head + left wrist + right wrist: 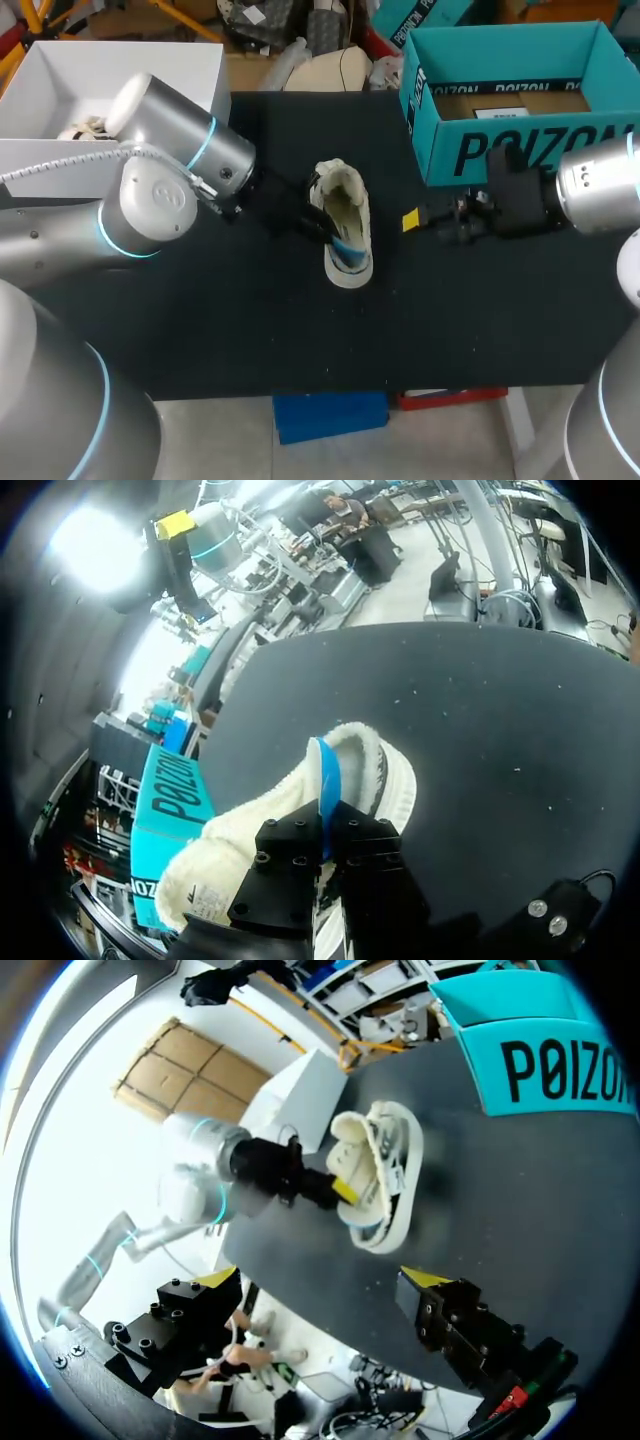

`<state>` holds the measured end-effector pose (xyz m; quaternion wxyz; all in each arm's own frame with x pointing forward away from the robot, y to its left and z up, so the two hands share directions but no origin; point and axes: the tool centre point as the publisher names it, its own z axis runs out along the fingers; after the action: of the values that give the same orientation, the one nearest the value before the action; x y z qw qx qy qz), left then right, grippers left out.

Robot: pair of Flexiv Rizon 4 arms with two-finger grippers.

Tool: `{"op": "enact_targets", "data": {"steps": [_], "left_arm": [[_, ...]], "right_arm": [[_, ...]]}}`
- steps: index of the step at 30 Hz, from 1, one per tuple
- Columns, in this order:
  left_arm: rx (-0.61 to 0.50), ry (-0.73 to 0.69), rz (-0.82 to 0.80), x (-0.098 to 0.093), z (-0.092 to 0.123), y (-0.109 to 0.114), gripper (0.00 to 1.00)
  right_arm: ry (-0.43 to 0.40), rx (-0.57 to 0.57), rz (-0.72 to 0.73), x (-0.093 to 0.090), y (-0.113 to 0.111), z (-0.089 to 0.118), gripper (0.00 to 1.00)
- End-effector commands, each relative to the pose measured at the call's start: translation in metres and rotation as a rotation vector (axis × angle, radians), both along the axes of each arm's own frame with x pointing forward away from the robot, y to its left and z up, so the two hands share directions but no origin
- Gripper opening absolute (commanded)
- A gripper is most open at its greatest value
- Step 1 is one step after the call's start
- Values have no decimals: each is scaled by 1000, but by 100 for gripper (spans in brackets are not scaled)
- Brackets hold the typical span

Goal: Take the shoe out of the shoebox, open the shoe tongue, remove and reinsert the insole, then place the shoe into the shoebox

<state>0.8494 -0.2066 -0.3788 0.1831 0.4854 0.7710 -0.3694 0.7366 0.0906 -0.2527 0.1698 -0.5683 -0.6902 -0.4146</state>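
The cream shoe (350,195) lies on its sole at the middle of the black desk (200,320), well clear of the teal shoebox (520,150) at the far right corner. The left end effector (322,228) reaches into the shoe's opening from the left. In the left wrist view its fingers close from both sides on the blue insole (325,780), which stands up out of the shoe at the end nearer the desk's near edge. Its yellow tips are hidden there, so the pinch is judged from how the insole sits between the finger blocks. The right end effector (320,1280) hangs just right of the shoe, fingers spread wide and holding nothing.

The step in hand looks to be putting the insole back. The shoe is soft and probably light, so a hard push may shift it along with the insole. It would be better to slide the insole forward and down along the shoe's length. The right end effector can pin the shoe's side wall or rim to the desk first. Keep the pinch deep enough that the thin insole does not slip.
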Motion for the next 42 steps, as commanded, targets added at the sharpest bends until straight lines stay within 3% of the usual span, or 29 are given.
{"op": "enact_targets", "data": {"steps": [1, 21, 26, 28, 31, 32, 41, 42], "left_arm": [[41, -3, -23, 2, 2, -3, 0], [352, -79, -227, 4, -21, -19, 0], [363, -69, -248, 2, -26, -23, 2], [362, -66, -249, 1, -26, -23, 15], [352, -66, -254, -1, -17, -19, 84], [345, -61, -273, -2, -12, -16, 100], [265, 24, -286, -3, 31, -11, 100], [246, 31, -270, -2, 35, -13, 94]], "right_arm": [[1, -1, 0, 0, 0, 0, 100], [1, -1, 0, 0, 0, 0, 100], [1, -1, 0, 0, 0, 0, 100], [1, -1, 0, 0, 0, 0, 100], [1, -1, 0, 0, 0, 0, 100], [1, -1, 0, 0, 0, 0, 100], [1, -1, 0, 0, 0, 0, 100], [1, -1, 0, 0, 0, 0, 100]]}}
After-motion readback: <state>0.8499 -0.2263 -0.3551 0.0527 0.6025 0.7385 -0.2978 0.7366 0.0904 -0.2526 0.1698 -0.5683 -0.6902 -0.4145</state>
